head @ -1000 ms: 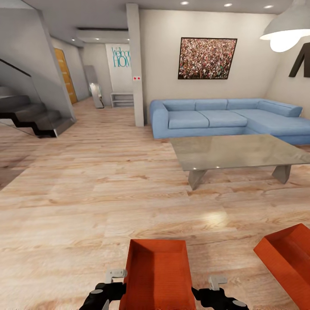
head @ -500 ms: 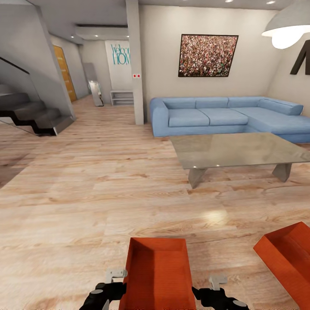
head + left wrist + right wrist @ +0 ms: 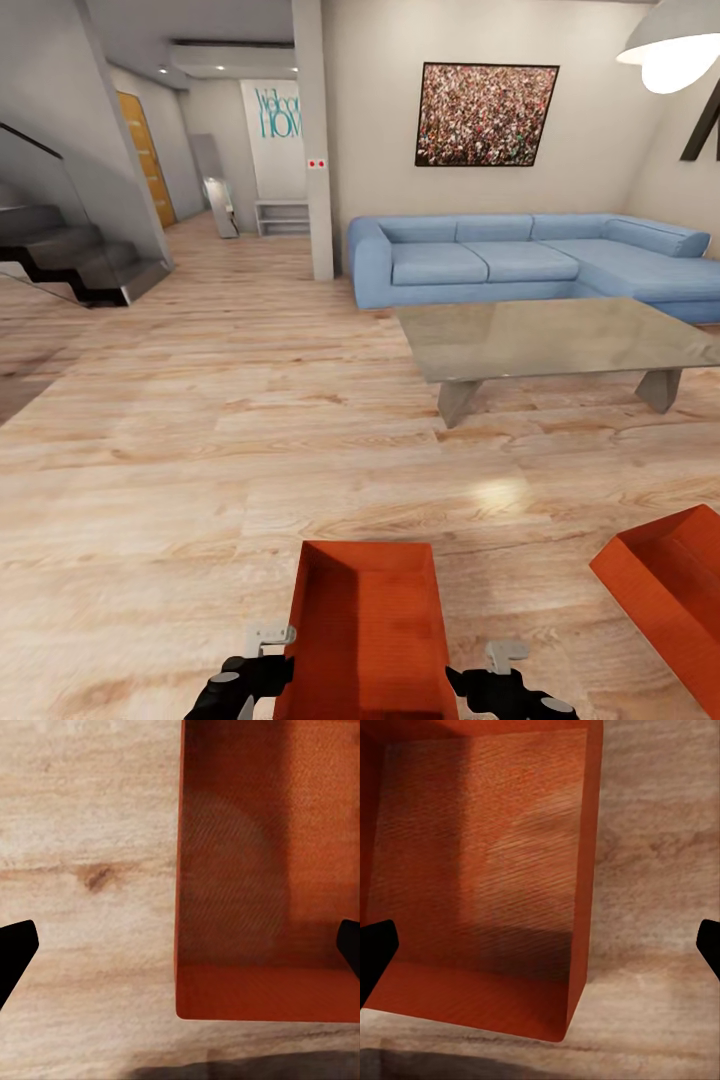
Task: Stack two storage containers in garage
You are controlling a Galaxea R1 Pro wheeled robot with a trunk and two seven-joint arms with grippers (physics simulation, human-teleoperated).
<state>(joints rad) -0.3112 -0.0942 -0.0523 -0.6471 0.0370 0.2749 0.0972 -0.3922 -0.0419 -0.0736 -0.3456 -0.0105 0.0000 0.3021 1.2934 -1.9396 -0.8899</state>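
Note:
One orange-red storage container [image 3: 368,625] sits on the light wood floor of the living room, right in front of me and open side up. My left gripper [image 3: 268,650] is at its left wall and my right gripper [image 3: 502,662] at its right wall. In the left wrist view the left gripper [image 3: 180,952] is open, and the container [image 3: 262,870] has one side wall in the gap between the fingers. The right gripper [image 3: 541,949] is open in the same way over the container [image 3: 480,870]. The second storage container [image 3: 668,590] lies tilted on the floor at the lower right.
A grey low table [image 3: 550,340] and a blue corner sofa [image 3: 480,260] stand ahead to the right. A pillar [image 3: 315,150] rises mid-room, with a staircase [image 3: 70,250] at the left. A hallway with an orange-brown door [image 3: 148,160] runs beyond. Wide wood floor lies ahead.
The whole head view has shifted slightly, so the camera moved. Both grippers keep their places on either side of the near container.

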